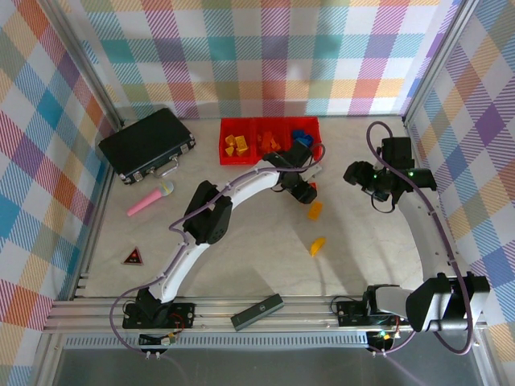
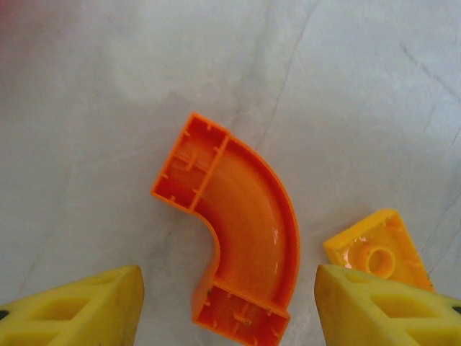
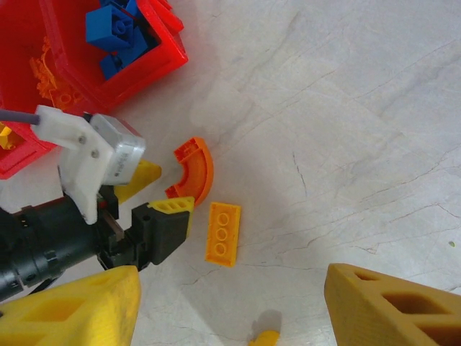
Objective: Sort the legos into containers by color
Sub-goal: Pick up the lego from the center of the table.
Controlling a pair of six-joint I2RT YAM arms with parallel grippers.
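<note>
At table centre: the left gripper (image 2: pixel 229 288) hangs over a curved orange brick (image 2: pixel 248 245). Its yellow fingers (image 2: pixel 86 306) are spread to either side of the brick, with a gap on both sides and nothing pinched.
Curved piece: lies hollow side up on the pale marbled table (image 2: pixel 360 86), near the front of the red bins (image 1: pixel 241 159).
Flat brick (image 3: pixel 223 233): orange-yellow, just beside one finger of the left gripper and apart from the curved piece.
Right gripper (image 3: pixel 230 310): raised above the table to the right, fingers wide apart, holding nothing.
Bins: three joined in a row at the far side, with yellow bricks (image 1: pixel 234 145) in the left compartment, orange bricks (image 1: pixel 269 141) in the middle and blue bricks (image 3: pixel 115 29) in the right.
Loose piece: a second curved brick (image 1: pixel 318 246), orange-yellow, lies nearer the arm bases, well apart from the bins.
In the way: in the top view, the left arm's wrist covers the front edge of the middle and right compartments.
Around: a black latched case (image 1: pixel 147 145) far left, a pink stick (image 1: pixel 149 199) in front of it, a dark triangular tag (image 1: pixel 133 257) near the left edge, and a black bar (image 1: pixel 257 311) on the front rail.
Writing: the marks on the bar and the tag are too small to read.
Backdrop: pastel plaid walls (image 1: pixel 265 56) on three sides.
</note>
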